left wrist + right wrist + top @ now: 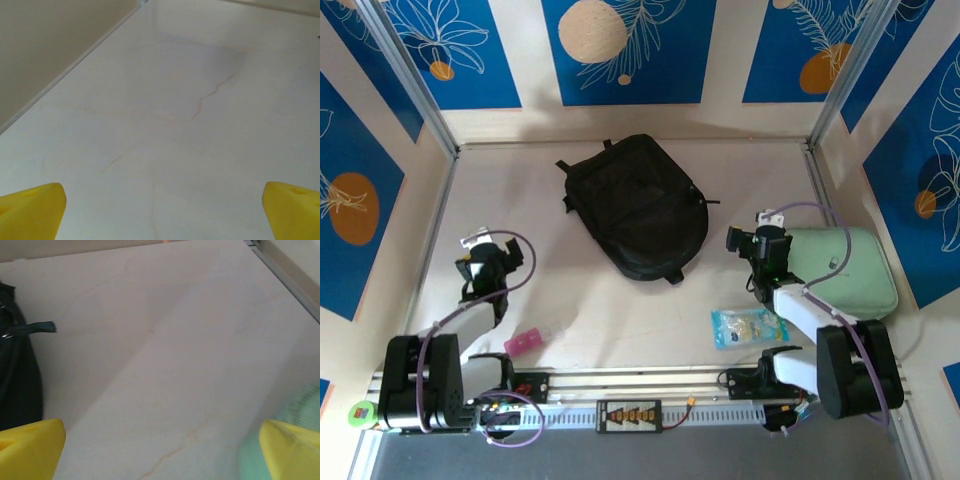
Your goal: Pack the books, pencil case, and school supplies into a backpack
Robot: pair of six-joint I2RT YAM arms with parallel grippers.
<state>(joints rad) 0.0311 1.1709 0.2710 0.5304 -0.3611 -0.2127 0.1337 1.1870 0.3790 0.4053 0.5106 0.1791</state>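
— Left gripper and right gripper: how do they stand?

— Both have their jaws spread wide, and neither holds anything. The left one sits on the left side over bare table. Its wrist view has the yellow fingertips far apart, with pale, faintly veined tabletop between them.

— And the right one?

— It is on the right side, at the left far corner of the mint-green case. Its wrist view has the case at the lower right, beside one yellow fingertip, and a black edge of the backpack at the left.

— What lies nearest?

— A small pink item lies by the left arm's base. A clear packet with blue print lies in front of the right arm's base, and I cannot read what is in it. The packet is near the case's near left corner but apart from it.

— Where is the backpack?

— The backpack lies flat at the centre of the table, toward the far side. Its rounded end points near and right. It lies between the two grippers and farther off than either, and neither touches it. From the right wrist, a dark zip pull sticks out from it onto the table.

— Beyond that?

— Blue wall panels with white leaf drawings and orange discs.
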